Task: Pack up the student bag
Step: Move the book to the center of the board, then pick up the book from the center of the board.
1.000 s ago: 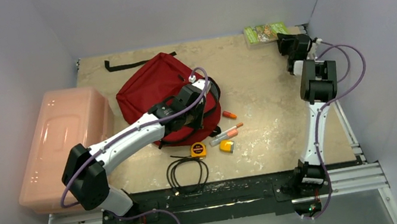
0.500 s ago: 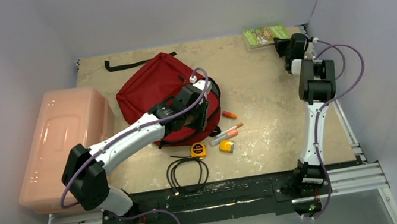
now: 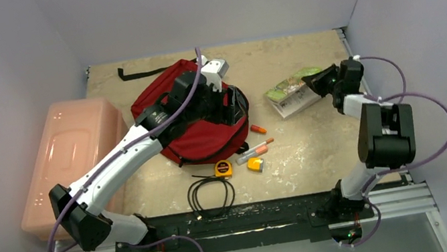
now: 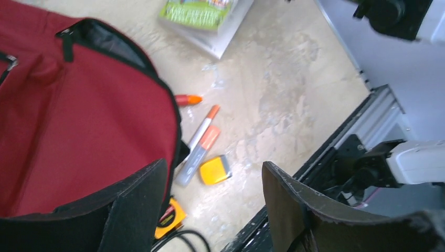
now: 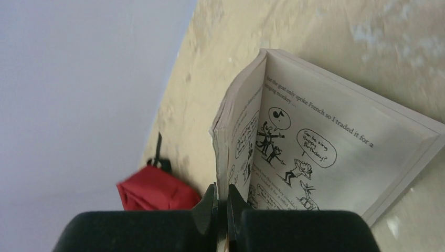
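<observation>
Now right jaws pinch book (image 3: 288, 91) near student bag (image 3: 210, 143).

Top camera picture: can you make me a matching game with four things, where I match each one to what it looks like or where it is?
Things:
1. student bag
2. book
3. plastic box
4. tape measure

Clues:
A. pale pink, at the far left
B. open, pinched in the right gripper
C. small and yellow with a dark round middle
D. dark red, with black zippers

Right pairs: 1-D, 2-B, 3-A, 4-C.
</observation>
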